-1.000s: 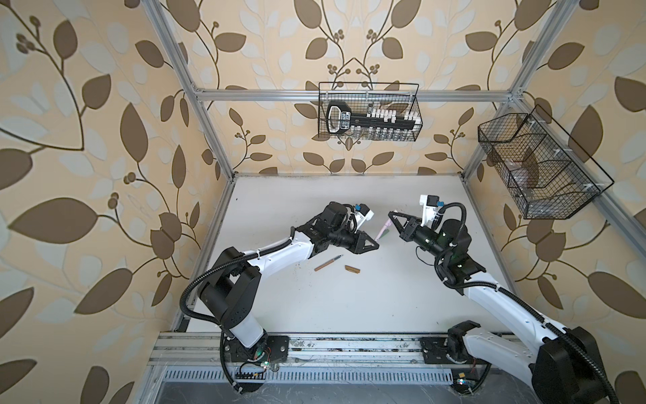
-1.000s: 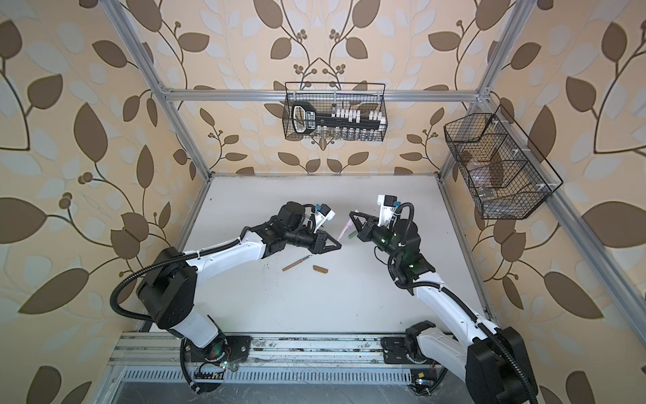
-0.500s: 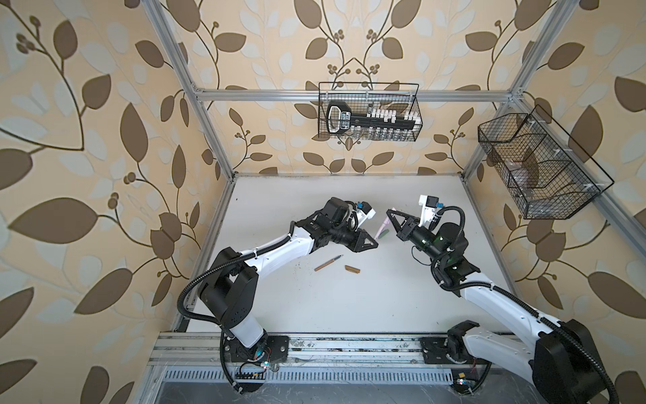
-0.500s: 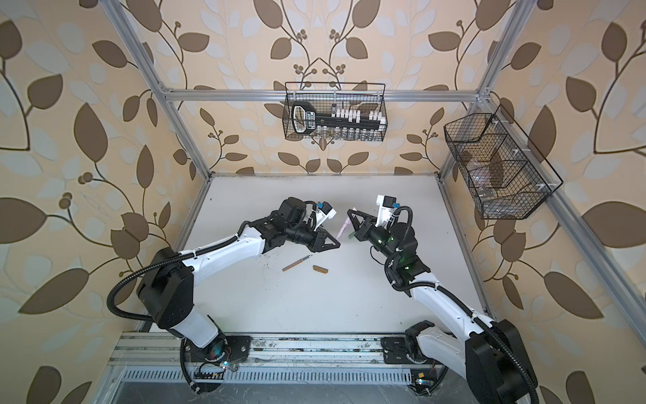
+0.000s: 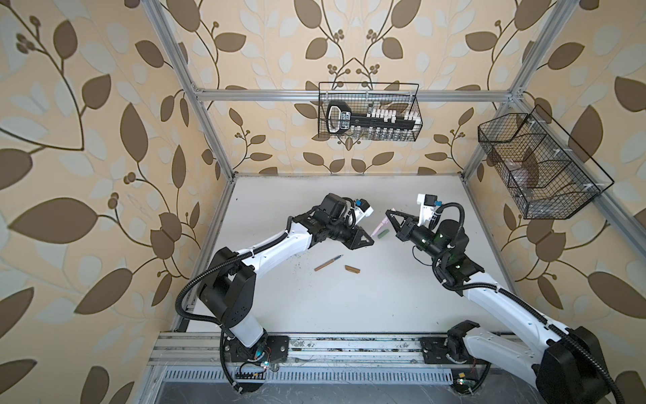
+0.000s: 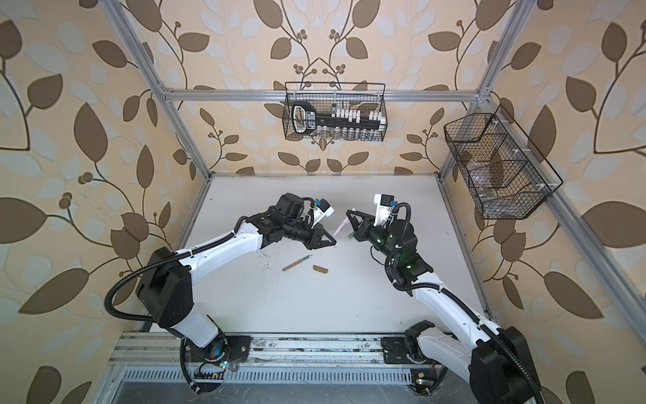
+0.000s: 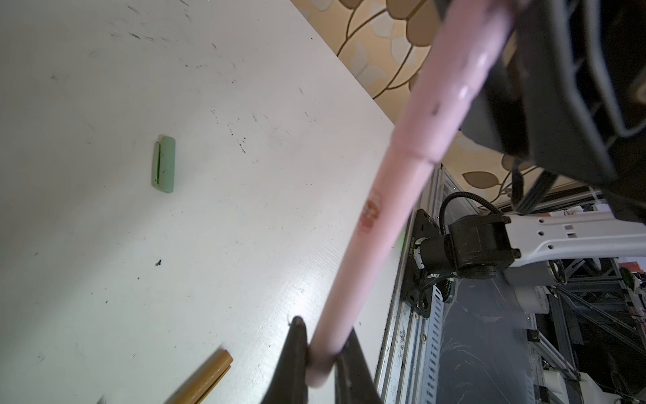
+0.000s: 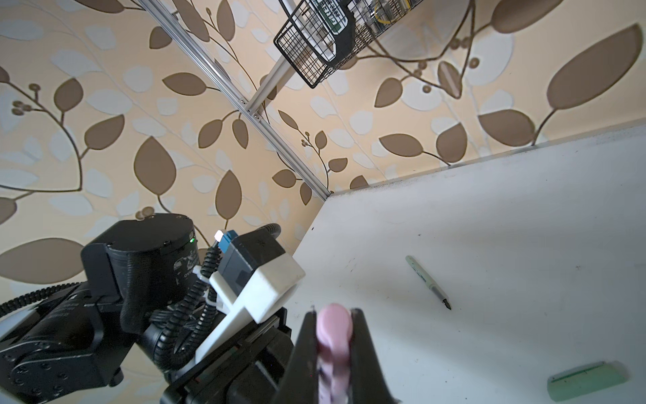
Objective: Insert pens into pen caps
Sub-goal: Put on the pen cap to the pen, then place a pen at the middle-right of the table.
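Observation:
The pink pen spans the gap between my two grippers above the table, and its front end sits inside the pink cap. My left gripper is shut on the pen's rear end, and my right gripper is shut on the pink cap. In both top views the grippers face each other closely at mid-table. The green cap lies on the table under them. A capless green pen lies farther back. The brown pen and brown cap lie apart, nearer the front.
A wire basket with tools hangs on the back wall and another wire basket on the right wall. Metal frame posts stand at the table's back corners. A rail with both arm bases runs along the front edge.
The left arm has shifted slightly. Both grips hold unchanged.

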`<state>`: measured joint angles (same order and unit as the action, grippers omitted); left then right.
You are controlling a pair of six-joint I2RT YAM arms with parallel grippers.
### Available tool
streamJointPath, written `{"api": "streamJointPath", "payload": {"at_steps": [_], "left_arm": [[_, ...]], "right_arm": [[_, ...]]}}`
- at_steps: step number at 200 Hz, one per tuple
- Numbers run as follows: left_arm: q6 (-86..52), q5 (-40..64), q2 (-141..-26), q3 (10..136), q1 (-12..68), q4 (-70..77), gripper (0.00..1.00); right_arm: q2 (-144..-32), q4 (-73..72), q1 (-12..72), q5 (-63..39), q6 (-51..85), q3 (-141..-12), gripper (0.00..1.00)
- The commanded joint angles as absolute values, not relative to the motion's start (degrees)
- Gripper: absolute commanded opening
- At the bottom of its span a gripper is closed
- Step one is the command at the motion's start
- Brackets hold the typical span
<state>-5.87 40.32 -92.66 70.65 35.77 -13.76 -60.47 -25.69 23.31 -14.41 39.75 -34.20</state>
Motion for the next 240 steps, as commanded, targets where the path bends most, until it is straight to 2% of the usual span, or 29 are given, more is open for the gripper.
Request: {"api": "streamJointPath", "payload": {"at_steps": [1, 56, 98, 115, 138, 153, 175, 195, 211, 240], "left_arm": [[-11.10, 37.34, -87.89, 81.30, 31.85, 12.53, 0.00], [-15.28, 39.73, -89.47, 83.30, 31.78, 17.16, 0.00], [-17.14, 39.89, -87.78, 78.45, 31.89, 15.33, 0.00], [-17.49, 41.48, -87.56, 76.23, 32.41, 14.64, 0.22], [-18.00, 41.33, -87.73, 74.73, 32.61, 10.31, 0.29], [-18.31, 40.95, -86.83, 72.35, 32.61, 9.67, 0.45], [-17.73, 40.34, -85.12, 70.07, 32.76, 6.06, 0.62], [-16.98, 39.23, -82.85, 66.25, 32.82, 3.10, 0.65], [-16.37, 34.27, -78.26, 62.15, 32.80, 0.09, 0.74], [-16.84, 17.91, -73.14, 59.27, 32.77, -13.10, 0.86]], "right_arm": [[-63.14, -4.89, 29.29, -27.95, 37.14, -28.97, 0.00], [-64.57, -9.02, 31.39, -24.88, 39.48, -27.77, 0.00], [-60.41, -2.14, 22.20, -23.88, 37.52, -31.77, 0.00], [-59.95, 0.76, 19.56, -23.56, 35.48, -35.18, 0.00], [-61.15, 4.74, 15.91, -25.02, 32.23, -40.24, 0.00], [-61.70, 6.82, 13.86, -25.63, 30.68, -43.37, 0.00], [-62.13, 8.98, 11.97, -26.49, 28.74, -47.03, 0.00], [-62.90, 11.84, 10.47, -27.48, 27.12, -49.73, 0.00], [-64.35, 19.07, 10.02, -25.02, 22.83, -53.27, 0.00], [-68.96, 33.96, 9.90, -13.73, 15.22, -59.56, 0.00]]}}
